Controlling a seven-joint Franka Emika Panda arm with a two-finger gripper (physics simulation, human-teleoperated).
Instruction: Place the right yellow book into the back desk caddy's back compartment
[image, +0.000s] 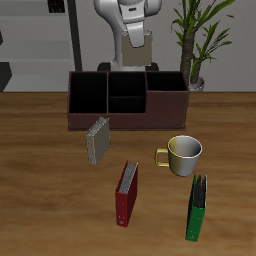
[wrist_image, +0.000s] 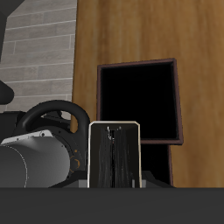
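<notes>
On the wooden worktop (image: 40, 140) the small grey-tan book (image: 97, 141) stands just in front of the back desk caddy (image: 127, 100), near one end, free of the hand. The back compartment (image: 127, 92) sits between the end bays. The red book (image: 127, 193), mug (image: 183, 155) and green book (image: 198, 208) stand nearer the front edge. The hand (image: 139, 47) hangs above and behind the caddy; its fingers hold a book.

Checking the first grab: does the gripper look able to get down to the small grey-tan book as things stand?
No, the gripper already holds a book. The grey-tan book stands on open table in front of the caddy, with the mug and red book apart from it. The gripper is raised behind the caddy.
</notes>
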